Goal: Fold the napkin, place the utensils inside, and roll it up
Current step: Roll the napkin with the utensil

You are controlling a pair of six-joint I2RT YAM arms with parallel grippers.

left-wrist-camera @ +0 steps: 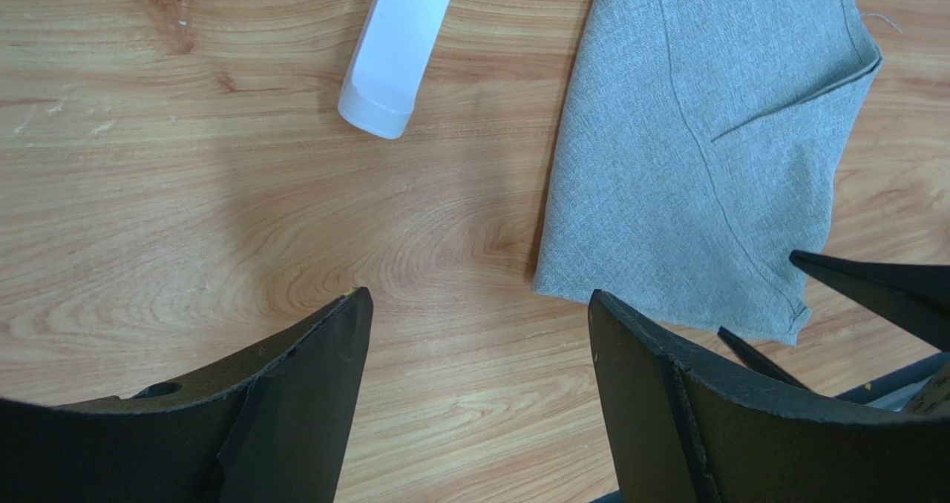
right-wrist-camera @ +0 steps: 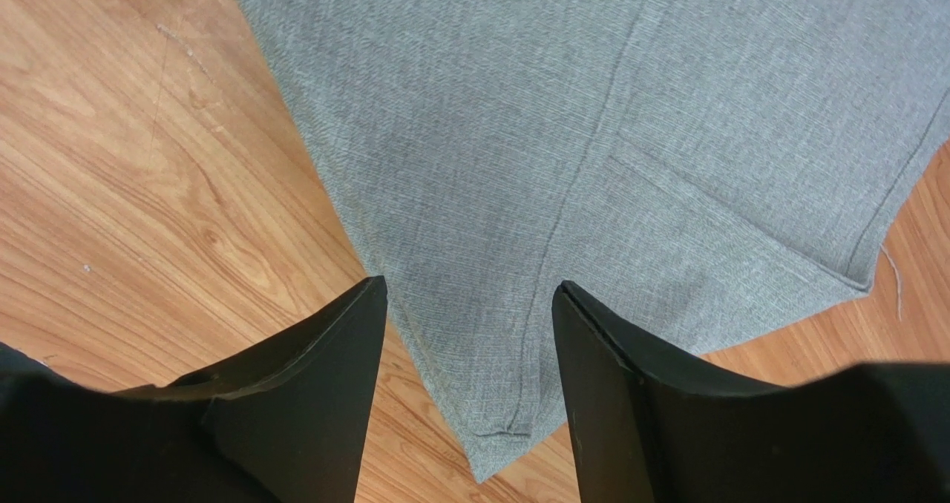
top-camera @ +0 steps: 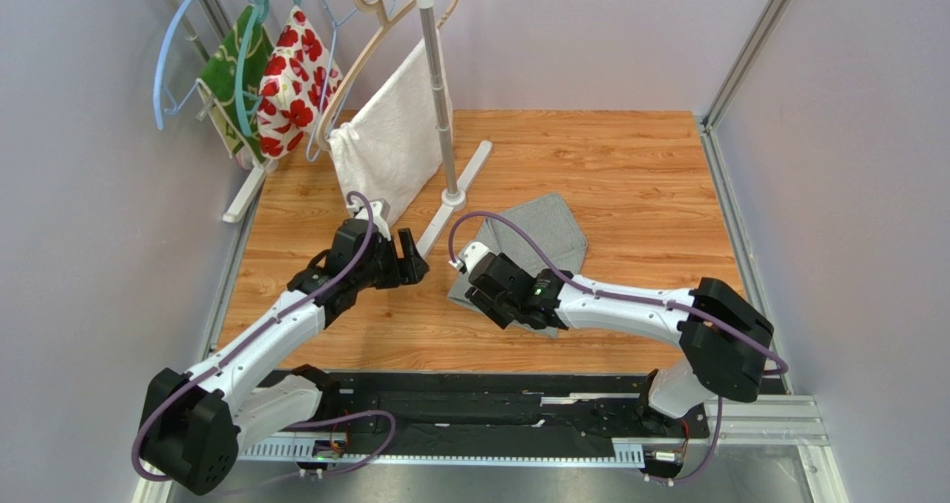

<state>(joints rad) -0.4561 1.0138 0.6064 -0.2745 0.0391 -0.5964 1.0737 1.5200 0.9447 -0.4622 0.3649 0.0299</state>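
Grey woven fabric napkin (top-camera: 537, 230), folded flat on wooden bench (top-camera: 624, 169), long axis slanting away from arms, near corner between spread right tool (right-wrist-camera: 468, 292), left tool (left-wrist-camera: 480, 303) spread over bare wood

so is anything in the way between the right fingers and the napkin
Nothing visible. The right fingers stand open directly over the near corner of the grey napkin, with only cloth and tabletop showing between them. The white rack foot lies off to one side.

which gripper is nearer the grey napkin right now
Right. The right gripper hangs directly over the grey napkin's near corner, jaws open on either side of it. The left gripper sits off its left edge, over bare wooden table.
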